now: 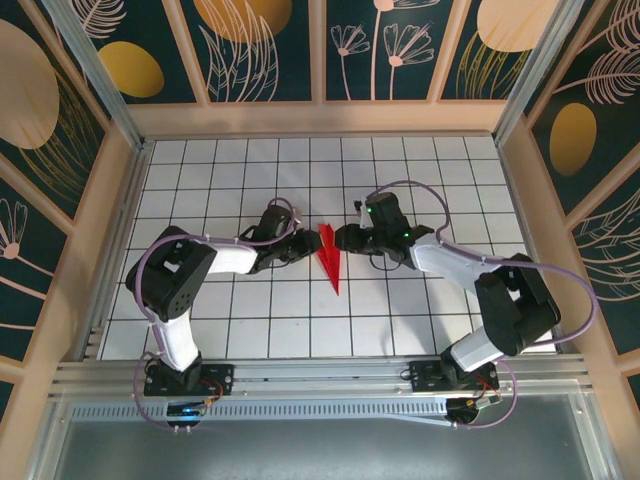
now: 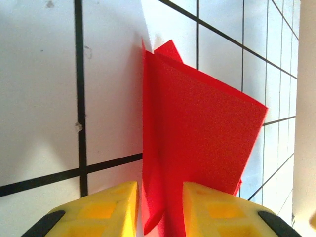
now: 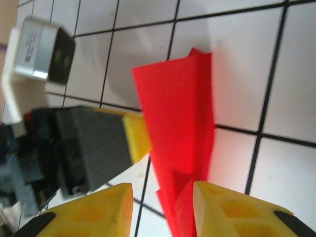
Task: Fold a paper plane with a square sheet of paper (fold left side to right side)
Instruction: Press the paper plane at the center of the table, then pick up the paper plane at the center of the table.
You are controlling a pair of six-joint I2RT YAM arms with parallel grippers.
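The square sheet of paper (image 1: 329,258) is bright red and folded into a slim pointed dart, its tip toward the near edge. It lies mid-table with its flaps standing up. My left gripper (image 1: 313,243) reaches it from the left. In the left wrist view the red paper (image 2: 197,133) rises between the yellow fingers (image 2: 111,207) of that gripper (image 2: 160,190), which stand apart, a thin gap on one side. My right gripper (image 1: 343,238) comes from the right. In the right wrist view its jaws (image 3: 163,190) are open, the paper (image 3: 177,113) against one finger (image 3: 227,212).
The white gridded table (image 1: 250,320) is boxed in by wooden walls (image 1: 125,200) left, right and back. A metal rail (image 1: 320,375) with both arm bases runs along the near edge. The left gripper's finger (image 3: 136,136) and its camera (image 3: 42,49) sit close to my right gripper.
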